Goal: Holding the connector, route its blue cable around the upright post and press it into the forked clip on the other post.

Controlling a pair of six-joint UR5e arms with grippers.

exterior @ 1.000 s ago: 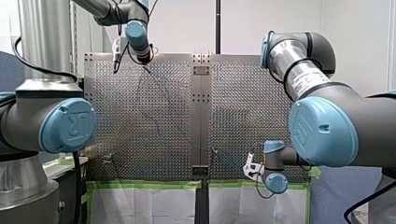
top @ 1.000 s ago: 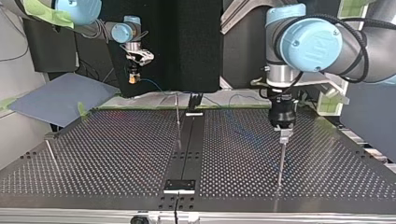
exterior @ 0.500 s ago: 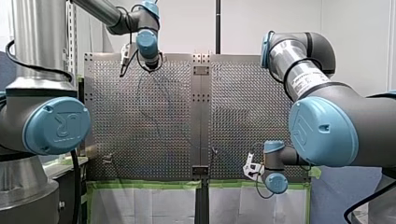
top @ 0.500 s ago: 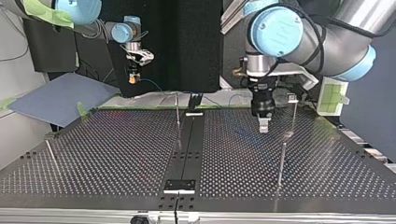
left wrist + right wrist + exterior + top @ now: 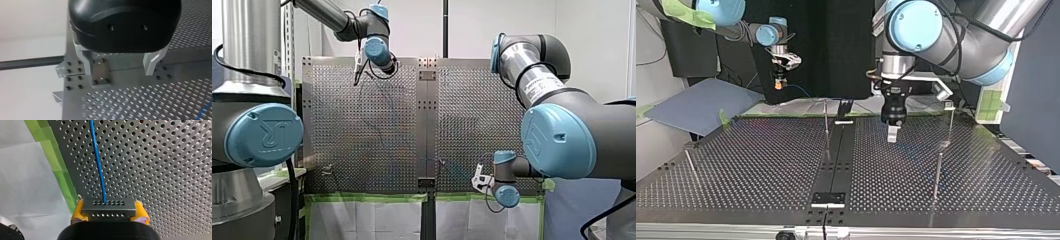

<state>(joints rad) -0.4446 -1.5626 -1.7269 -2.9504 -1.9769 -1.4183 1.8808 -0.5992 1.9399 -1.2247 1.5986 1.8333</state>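
Checking in: where is the connector?

Left of the thin metal upright post (image 5: 826, 117) in the top view and back behind it, raised off the perforated steel table (image 5: 761, 165). My right gripper (image 5: 779, 82) has its yellow pads (image 5: 77, 211) clamped on the grey drilled metal connector block (image 5: 108, 207). The thin blue cable (image 5: 97, 162) trails from the block toward the post.

And the other arm?

Right of that post, my left gripper (image 5: 892, 134) hangs over the table. Its bare metal fingers (image 5: 86, 62) are spread wide with nothing between them.

Which step, then?

Early, I'd say: I can't see the cable wrapped round any post. Further right stands the slim post with the forked clip (image 5: 949, 117), empty as far as I can tell. Next I'd carry the connector round the upright post with the cable taut, then bring it low over that fork.
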